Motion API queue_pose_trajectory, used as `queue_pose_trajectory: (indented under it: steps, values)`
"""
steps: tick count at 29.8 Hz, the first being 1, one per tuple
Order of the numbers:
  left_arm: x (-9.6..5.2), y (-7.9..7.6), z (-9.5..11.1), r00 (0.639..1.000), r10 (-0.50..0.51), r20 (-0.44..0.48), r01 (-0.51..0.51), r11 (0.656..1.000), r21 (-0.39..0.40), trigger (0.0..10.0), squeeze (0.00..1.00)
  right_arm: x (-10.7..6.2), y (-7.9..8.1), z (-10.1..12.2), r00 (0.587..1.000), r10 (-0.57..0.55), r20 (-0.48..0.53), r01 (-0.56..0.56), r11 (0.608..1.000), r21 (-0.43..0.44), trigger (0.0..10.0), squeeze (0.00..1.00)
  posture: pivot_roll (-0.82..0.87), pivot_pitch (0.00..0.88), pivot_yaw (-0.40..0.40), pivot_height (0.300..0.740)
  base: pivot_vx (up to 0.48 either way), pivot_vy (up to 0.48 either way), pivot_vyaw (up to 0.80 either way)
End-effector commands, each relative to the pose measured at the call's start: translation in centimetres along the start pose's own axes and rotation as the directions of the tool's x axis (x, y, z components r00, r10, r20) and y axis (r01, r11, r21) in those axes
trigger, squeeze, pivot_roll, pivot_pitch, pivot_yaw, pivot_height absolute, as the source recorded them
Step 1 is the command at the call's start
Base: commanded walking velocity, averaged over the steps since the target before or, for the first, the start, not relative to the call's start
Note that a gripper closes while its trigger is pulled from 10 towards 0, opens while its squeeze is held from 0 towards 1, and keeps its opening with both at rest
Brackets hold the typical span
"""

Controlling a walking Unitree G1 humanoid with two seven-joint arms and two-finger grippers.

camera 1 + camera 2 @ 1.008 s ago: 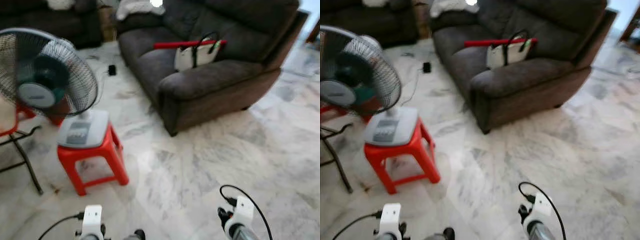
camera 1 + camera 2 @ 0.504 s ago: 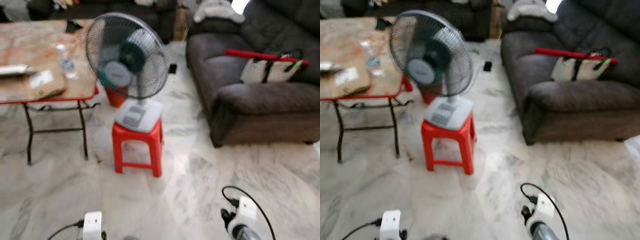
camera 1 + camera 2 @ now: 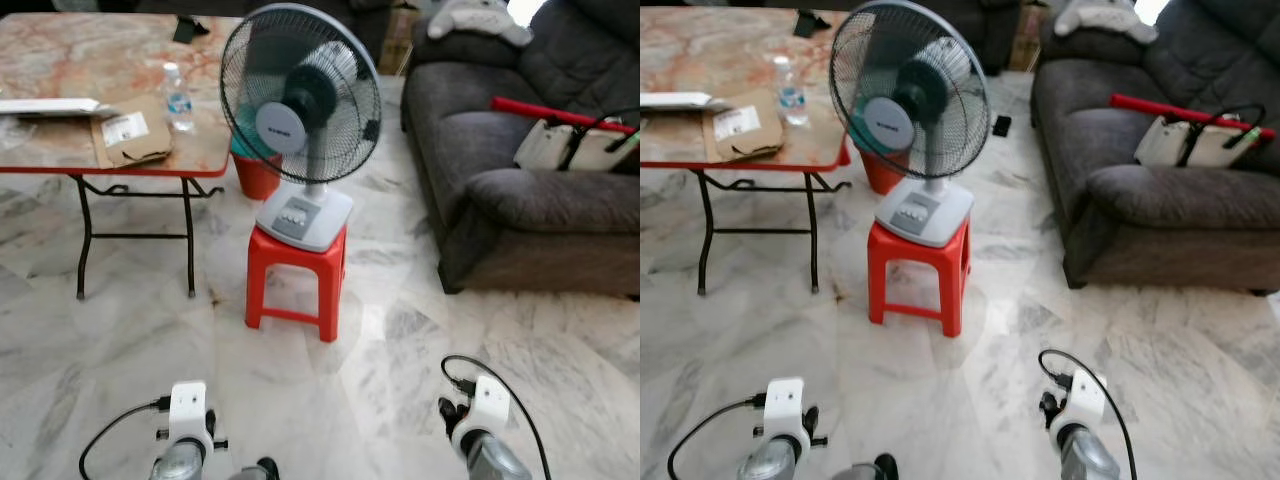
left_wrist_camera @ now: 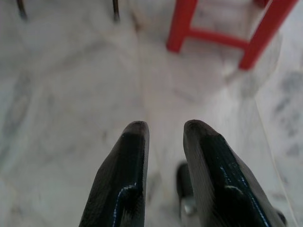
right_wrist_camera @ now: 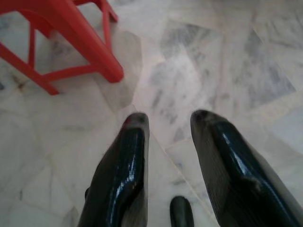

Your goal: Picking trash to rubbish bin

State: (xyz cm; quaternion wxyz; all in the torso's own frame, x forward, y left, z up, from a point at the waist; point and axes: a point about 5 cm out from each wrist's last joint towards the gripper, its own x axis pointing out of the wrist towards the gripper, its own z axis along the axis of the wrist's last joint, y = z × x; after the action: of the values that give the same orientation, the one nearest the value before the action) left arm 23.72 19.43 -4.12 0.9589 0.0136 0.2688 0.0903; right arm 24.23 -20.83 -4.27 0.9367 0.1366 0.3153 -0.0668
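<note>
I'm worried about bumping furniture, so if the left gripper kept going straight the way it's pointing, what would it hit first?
Probably the marble floor: the left gripper points down at bare tiles, with the red plastic stool farther ahead and off to one side. Depth is unclear.

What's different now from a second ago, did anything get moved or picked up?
Only the camera moved: the robot turned to its left, so the sofa slid toward the right edge and the table with a plastic bottle and envelope came into view. The fan is on the red stool as before. Both tools, left and right, remain open, holding nothing.
</note>
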Motion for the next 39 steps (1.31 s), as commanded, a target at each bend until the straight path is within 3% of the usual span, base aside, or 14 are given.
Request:
queue_pose_trajectory:
  steps: [1,6,9,11,12,14,15,16,17,18,21,23,28,39]
  values:
    - [0.0,-0.3,0.4,0.999,0.005,0.038,-0.006,1.000,0.018,10.0,0.00,0.3,0.1,1.5,0.998,0.026,0.053,-0.024,0.999,-0.038,10.0,0.00,0.01,0.146,-0.065,0.740,0.000,0.000,0.00]
    - [0.2,-0.9,2.3,0.987,-0.014,0.159,0.006,0.999,0.047,10.0,0.00,0.7,1.2,4.5,0.982,0.097,0.163,-0.080,0.991,-0.104,10.0,0.00,-0.01,0.140,-0.072,0.740,0.000,0.000,0.00]
    - [0.4,-1.1,4.0,0.969,-0.005,0.249,-0.006,0.999,0.046,10.0,0.00,0.9,1.9,6.4,0.961,0.138,0.240,-0.112,0.987,-0.118,10.0,0.00,-0.01,0.134,-0.072,0.740,0.000,0.000,0.00]
    - [0.6,-1.4,6.5,0.932,0.000,0.362,-0.022,0.998,0.057,10.0,0.00,1.0,3.3,8.1,0.929,0.206,0.308,-0.167,0.975,-0.150,10.0,0.00,-0.01,0.127,-0.076,0.740,0.000,0.000,0.00]
    - [0.6,-1.4,6.5,0.932,0.000,0.362,-0.022,0.998,0.057,10.0,0.00,1.0,3.3,8.1,0.929,0.206,0.308,-0.167,0.975,-0.150,10.0,0.00,-0.01,0.127,-0.076,0.740,0.000,0.000,0.00]
    - [0.6,-2.3,9.4,0.882,-0.028,0.470,-0.007,0.997,0.072,10.0,0.00,0.9,5.2,10.0,0.878,0.278,0.389,-0.233,0.959,-0.159,10.0,0.00,-0.01,0.115,-0.080,0.740,0.000,0.000,0.00]
    - [0.6,-2.3,9.4,0.882,-0.028,0.470,-0.007,0.997,0.072,10.0,0.00,0.9,5.2,10.0,0.878,0.278,0.389,-0.233,0.959,-0.159,10.0,0.00,-0.01,0.115,-0.080,0.740,0.000,0.000,0.00]
    - [0.3,-3.1,11.1,0.838,-0.065,0.542,0.014,0.995,0.097,10.0,0.00,0.8,6.7,11.1,0.839,0.330,0.433,-0.287,0.944,-0.164,10.0,0.00,-0.01,0.108,-0.079,0.740,0.000,0.000,0.00]
    - [0.1,-3.3,11.6,0.823,-0.074,0.563,0.019,0.994,0.103,10.0,0.00,0.7,7.2,11.4,0.824,0.350,0.446,-0.305,0.937,-0.172,10.0,0.00,-0.01,0.108,-0.079,0.740,0.000,0.000,0.00]
    - [-0.1,-3.6,12.8,0.791,-0.076,0.607,0.023,0.995,0.094,10.0,0.00,0.3,8.7,12.3,0.775,0.410,0.481,-0.339,0.912,-0.231,10.0,0.00,0.00,0.105,-0.079,0.740,0.000,0.000,0.00]
    - [-0.2,-3.9,14.2,0.774,-0.035,0.632,0.039,0.999,0.008,10.0,0.00,-0.3,10.7,13.7,0.703,0.458,0.543,-0.403,0.887,-0.226,10.0,0.00,0.00,0.097,-0.081,0.740,0.000,0.000,0.27]
    - [-0.3,-4.2,14.8,0.764,-0.034,0.644,0.039,0.999,0.007,10.0,0.00,-0.4,11.2,13.9,0.688,0.474,0.549,-0.408,0.879,-0.247,10.0,0.00,0.00,0.095,-0.082,0.740,0.000,0.000,0.80]
    - [-0.6,-4.9,15.7,0.748,-0.034,0.663,0.044,0.999,0.001,10.0,0.00,-0.5,11.7,13.9,0.682,0.486,0.547,-0.417,0.872,-0.256,10.0,0.00,0.00,0.105,-0.086,0.740,0.000,0.000,0.80]
    - [-1.3,-4.7,16.6,0.730,-0.014,0.683,0.033,0.999,-0.015,10.0,0.00,-0.8,12.0,14.7,0.665,0.480,0.572,-0.425,0.873,-0.239,10.0,0.00,0.00,0.135,-0.084,0.740,0.000,0.000,0.80]
